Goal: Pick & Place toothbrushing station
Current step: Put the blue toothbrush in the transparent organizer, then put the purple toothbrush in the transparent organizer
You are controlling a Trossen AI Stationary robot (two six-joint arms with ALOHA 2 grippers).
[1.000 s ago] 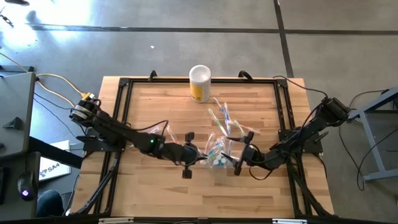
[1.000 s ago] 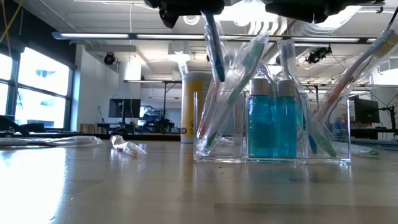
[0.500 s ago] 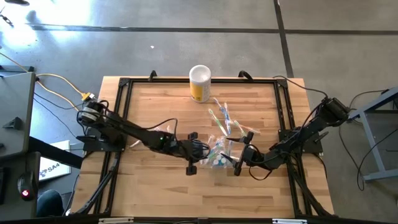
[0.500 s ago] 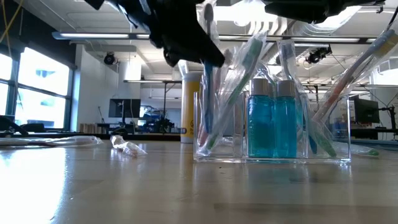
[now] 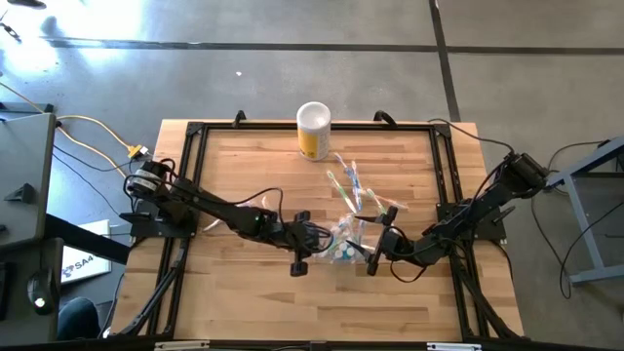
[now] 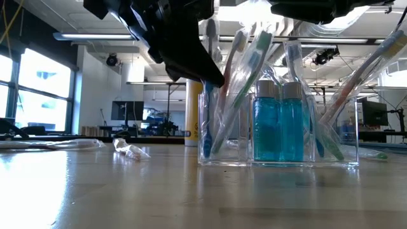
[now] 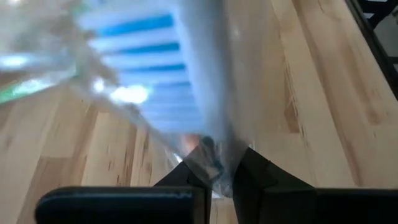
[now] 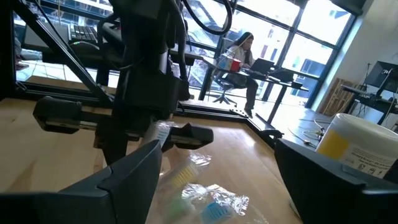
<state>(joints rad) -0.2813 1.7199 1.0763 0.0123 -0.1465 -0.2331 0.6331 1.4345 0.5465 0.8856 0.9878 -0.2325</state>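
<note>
Pinching a wrapped blue toothbrush [image 7: 163, 74], the left gripper [image 5: 302, 237] sits just beside the clear organizer [image 6: 280, 130], which stands on the table [image 5: 244, 302] right of centre toward its front edge. In the low view the brush's long axis runs near upright, its blue handle down inside the organizer's end compartment, so the coming move looks like a release and a lift away. Facing the organizer from its other side, the right gripper [image 5: 378, 242] waits with jaws spread and nothing in them

Blurred blue-bristled toothbrush [image 7: 149, 68] in wrapper, cut off at the picture's edge.
</note>
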